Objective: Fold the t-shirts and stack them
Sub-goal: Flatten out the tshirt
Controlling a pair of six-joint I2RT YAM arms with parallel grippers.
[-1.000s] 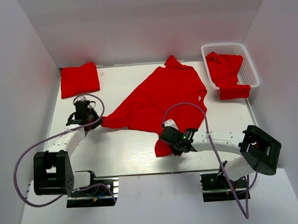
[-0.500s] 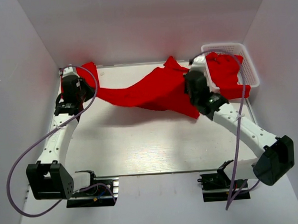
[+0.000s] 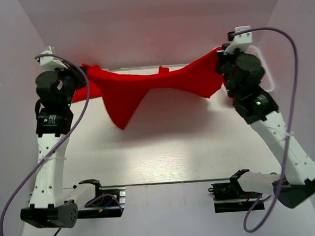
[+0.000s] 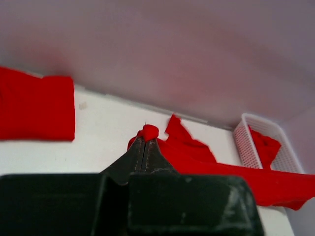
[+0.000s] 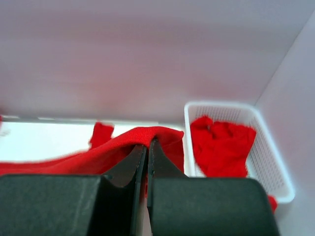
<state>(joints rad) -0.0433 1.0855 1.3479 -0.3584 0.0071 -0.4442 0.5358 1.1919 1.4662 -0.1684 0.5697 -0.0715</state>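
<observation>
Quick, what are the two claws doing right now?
Left gripper: closed, holding the raised t-shirt.
Right gripper: closed, holding the same t-shirt's other end.

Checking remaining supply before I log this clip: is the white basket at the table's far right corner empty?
No, the right wrist view shows a crumpled red t-shirt lying inside the white basket.

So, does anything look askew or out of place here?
Nothing looks damaged. The shirt, stretched in the air between the left gripper and right gripper, hangs unevenly: one pointed part droops nearer the left gripper. A second shirt lies crumpled in the basket.
</observation>
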